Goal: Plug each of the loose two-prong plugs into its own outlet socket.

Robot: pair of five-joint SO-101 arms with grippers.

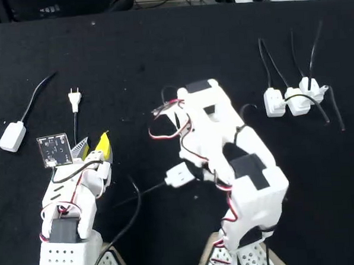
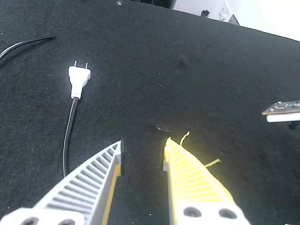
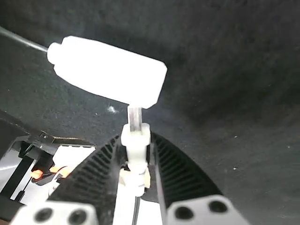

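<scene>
Now, left claw (image 2: 143, 145): we see it released, jaws apart, above the black table (image 2: 211, 70).
Loose plug (image 2: 78, 79): lying flat near that claw, prongs pointing away from it.
Right claw (image 3: 136, 140): we find it clenched on a white plug (image 3: 135, 157).
Socket (image 3: 108, 70): touching the held plug's prong.
Spare socket (image 1: 12, 136): lying well apart from both claws.

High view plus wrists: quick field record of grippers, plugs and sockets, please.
Left gripper: jaws open, empty, near loose two-prong plug
Right gripper: jaws shut on white plug
Insertion: prong metal visible between white plug and white socket
Free socket: far left, cabled
Connector cluster: far right, cabled
</scene>
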